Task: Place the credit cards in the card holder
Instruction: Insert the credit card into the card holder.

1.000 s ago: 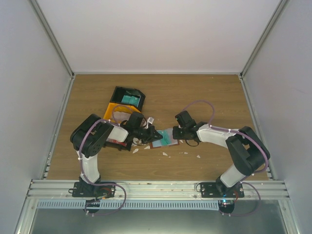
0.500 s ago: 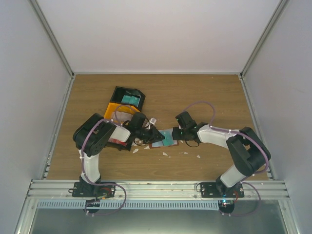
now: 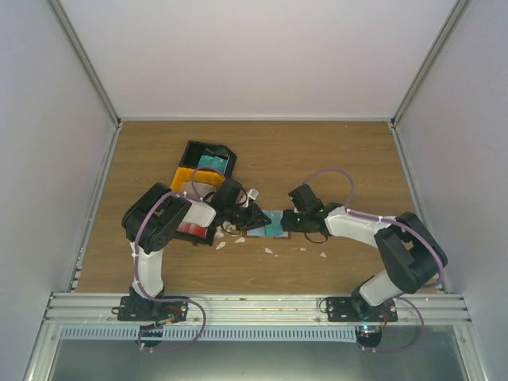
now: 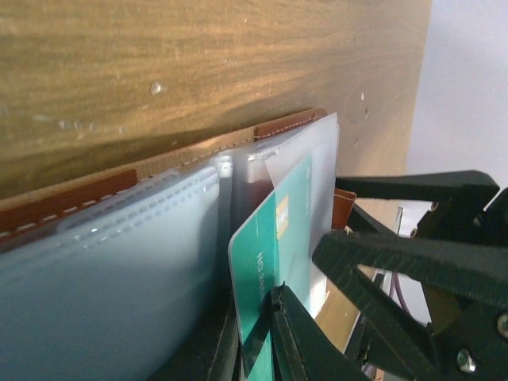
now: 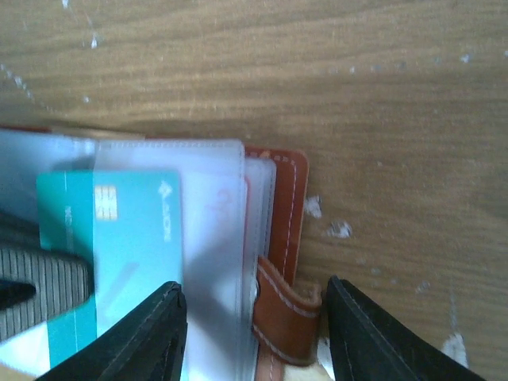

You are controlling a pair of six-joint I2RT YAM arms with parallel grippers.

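The brown card holder (image 3: 255, 232) lies open on the table between both arms, its clear sleeves (image 4: 143, 262) fanned out. A teal credit card (image 4: 266, 254) stands partly slid under a sleeve. My left gripper (image 4: 254, 325) has its jaws a little apart around the card's near edge, with one finger touching it. My right gripper (image 5: 254, 290) is open and straddles the holder's right edge and strap (image 5: 286, 313) without pinching either. From above, the left gripper (image 3: 258, 216) and right gripper (image 3: 286, 222) meet over the teal card (image 3: 275, 222). Red cards (image 3: 190, 230) lie by the left arm.
A black-and-orange tray (image 3: 190, 151) stands behind the left arm with another teal card (image 3: 211, 162) in it. Small white scraps (image 3: 270, 251) dot the wood near the holder, some just right of the strap (image 5: 337, 230). The right gripper's black fingers (image 4: 413, 262) crowd the left wrist view.
My left gripper has pushed right with the teal card, towards the holder, then eased its jaws slightly. My right gripper's jaws have widened and it has shifted a little right.
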